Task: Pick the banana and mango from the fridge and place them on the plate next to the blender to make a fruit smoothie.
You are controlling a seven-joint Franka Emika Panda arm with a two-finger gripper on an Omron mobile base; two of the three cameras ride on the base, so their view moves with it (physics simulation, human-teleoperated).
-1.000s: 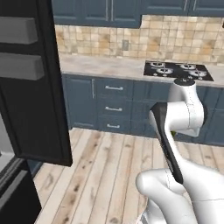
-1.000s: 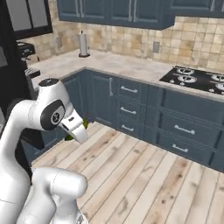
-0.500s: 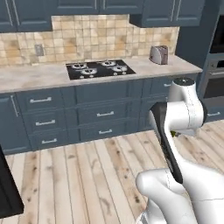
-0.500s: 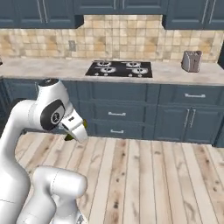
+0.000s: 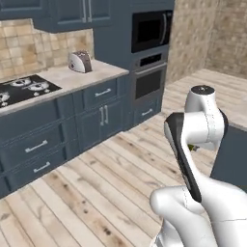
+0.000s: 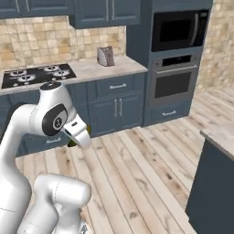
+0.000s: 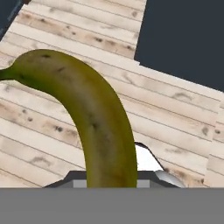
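The banana (image 7: 89, 118), dull greenish-yellow with dark specks, curves up from the bottom of the hand view with wooden floor beneath it. My gripper (image 7: 110, 180) is shut on the banana's lower end. In the right base view the gripper (image 6: 78, 135) hangs folded close to the arm at about cabinet height, and a bit of the green banana (image 6: 71, 143) peeks out beside it. In the left base view a sliver of the banana (image 5: 192, 147) shows behind the arm. The mango, fridge, plate and blender are out of view.
A counter with a stove (image 5: 21, 89) and a toaster (image 5: 79, 61) runs along the back wall. A tall column holds a microwave (image 5: 152, 30) and a wall oven (image 5: 149, 82). A dark island counter (image 6: 215, 176) stands at the right. Wooden floor (image 5: 96, 193) lies between.
The whole picture has shifted: the base has turned, the fridge has left the view and the oven column and island have come in. The banana stays gripped, the arm folded as before.
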